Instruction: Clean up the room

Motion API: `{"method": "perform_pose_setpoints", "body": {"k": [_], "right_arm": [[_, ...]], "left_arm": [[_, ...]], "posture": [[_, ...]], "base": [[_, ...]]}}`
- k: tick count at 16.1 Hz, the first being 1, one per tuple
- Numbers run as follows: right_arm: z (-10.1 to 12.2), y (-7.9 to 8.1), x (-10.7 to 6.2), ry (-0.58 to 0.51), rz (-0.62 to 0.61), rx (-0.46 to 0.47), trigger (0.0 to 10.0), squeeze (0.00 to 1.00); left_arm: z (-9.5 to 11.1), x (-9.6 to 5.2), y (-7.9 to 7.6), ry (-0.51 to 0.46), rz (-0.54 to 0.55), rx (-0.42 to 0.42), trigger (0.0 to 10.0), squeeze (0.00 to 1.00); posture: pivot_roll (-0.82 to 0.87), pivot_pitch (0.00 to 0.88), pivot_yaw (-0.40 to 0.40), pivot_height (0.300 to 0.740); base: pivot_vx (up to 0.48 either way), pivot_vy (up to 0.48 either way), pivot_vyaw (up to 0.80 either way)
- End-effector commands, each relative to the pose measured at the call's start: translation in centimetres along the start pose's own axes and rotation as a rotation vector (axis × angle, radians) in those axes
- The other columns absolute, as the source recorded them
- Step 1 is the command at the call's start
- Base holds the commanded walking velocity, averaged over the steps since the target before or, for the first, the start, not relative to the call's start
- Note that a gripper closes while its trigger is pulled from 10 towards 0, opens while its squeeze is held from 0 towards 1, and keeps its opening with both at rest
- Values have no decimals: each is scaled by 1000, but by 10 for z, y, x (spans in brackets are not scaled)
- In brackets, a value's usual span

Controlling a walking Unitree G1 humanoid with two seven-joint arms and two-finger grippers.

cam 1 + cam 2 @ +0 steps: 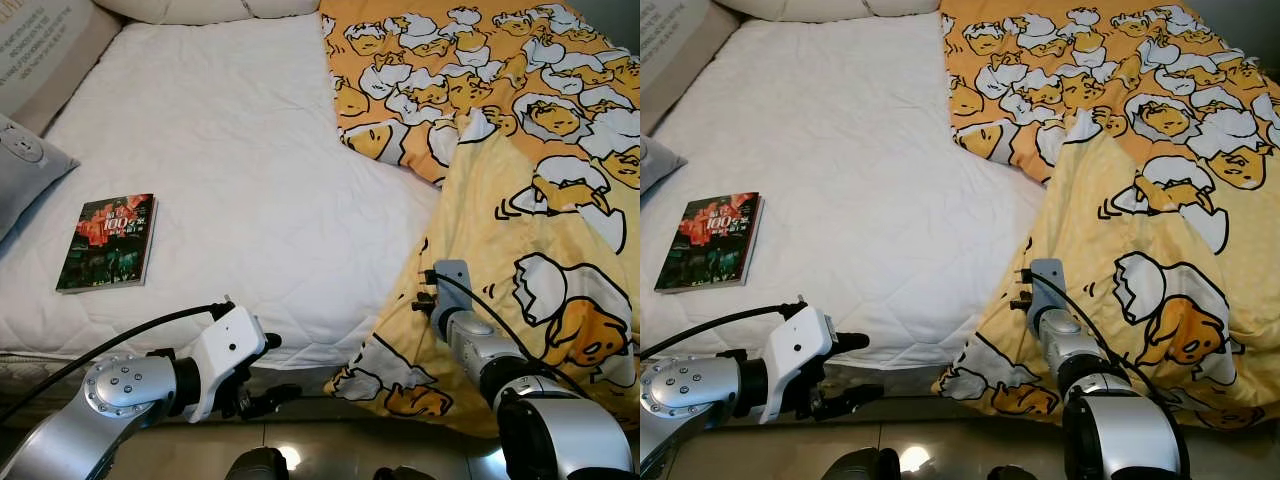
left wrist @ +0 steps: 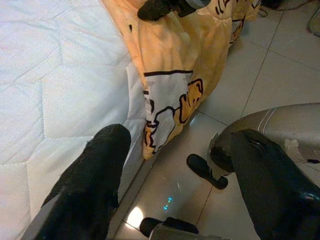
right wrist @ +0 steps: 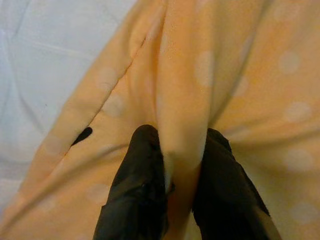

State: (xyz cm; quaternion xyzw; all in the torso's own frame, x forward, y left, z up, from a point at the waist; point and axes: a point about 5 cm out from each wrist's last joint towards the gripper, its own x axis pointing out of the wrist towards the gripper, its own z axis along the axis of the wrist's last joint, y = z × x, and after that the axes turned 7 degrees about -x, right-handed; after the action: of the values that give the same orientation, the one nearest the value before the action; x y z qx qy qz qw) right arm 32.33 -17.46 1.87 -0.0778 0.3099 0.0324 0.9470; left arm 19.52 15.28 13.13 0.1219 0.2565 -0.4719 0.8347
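Right gripper [image 3: 172,170] pinching a fold of the yellow blanket [image 1: 540,200], bare white mattress [image 1: 220,150] lying leftward; left gripper [image 2: 175,175] spread empty above the bed's edge.

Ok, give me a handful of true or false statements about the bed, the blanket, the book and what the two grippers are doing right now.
1. The right gripper has a fold of the yellow blanket pinched between its fingers. True.
2. The book lies on top of the yellow blanket. False: it lies on the bare white mattress, on the robot's left, apart from the blanket.
3. The left gripper is shut on the book. False: its fingers are spread open and hold nothing, raised above the edge of the bed.
4. Part of the yellow blanket hangs over the bed's edge toward the tiled floor. True.
5. The blanket covers the whole mattress. False: it covers the robot's right side.
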Motion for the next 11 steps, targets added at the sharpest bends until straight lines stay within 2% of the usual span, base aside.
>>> {"method": "perform_pose_setpoints", "body": {"k": [1, 2, 3, 5, 6, 7, 8, 9, 10, 11], "right_arm": [[0, 0, 0, -7, 30, -12, 0, 0], [-4, 8, -1, -17, 120, 5, 0, 0], [-5, 10, -1, -19, 148, 5, 0, 0], [-26, 35, -9, -22, 448, -180, 0, 0], [-45, 44, -16, 8, 605, -281, 0, 0], [-66, 49, -26, 52, 756, -337, 0, 0], [-82, 51, -35, 88, 865, -342, 0, 0], [-89, 51, -39, 100, 905, -338, 0, 0], [-104, 52, -49, 125, 1005, -323, 0, 0], [-114, 52, -58, 128, 1070, -277, 0, 0]], "left_arm": [[1, 0, 1, -4, 7, 12, 10000, 0], [2, 0, 1, -9, 10, 12, 10000, 0], [2, 0, 1, -10, 11, 12, 10000, 0], [2, 0, 0, -12, 12, 11, 10000, 0], [2, 0, 0, -14, 11, 9, 10000, 0], [2, 1, 0, -16, 11, 8, 10000, 0], [2, 1, 0, -17, 10, 7, 10000, 0], [2, 1, 0, -18, 9, 7, 10000, 0], [2, 2, -1, -19, 7, 6, 10000, 0], [2, 2, -1, -18, 5, 7, 10000, 0]], "posture": [[229, 127, 30, 740], [229, 125, 27, 740], [229, 125, 27, 740], [218, 125, 26, 740], [218, 125, 26, 740], [214, 126, 25, 740], [211, 124, 25, 740], [210, 124, 26, 740], [210, 122, 25, 740], [207, 118, 26, 740]], "base": [[0, 0, 0], [0, 0, 0], [0, 0, 0], [0, 0, 0], [0, 0, 0], [0, 0, 0], [0, 0, 0], [0, 0, 0], [0, 0, 0], [0, 0, 0]]}}
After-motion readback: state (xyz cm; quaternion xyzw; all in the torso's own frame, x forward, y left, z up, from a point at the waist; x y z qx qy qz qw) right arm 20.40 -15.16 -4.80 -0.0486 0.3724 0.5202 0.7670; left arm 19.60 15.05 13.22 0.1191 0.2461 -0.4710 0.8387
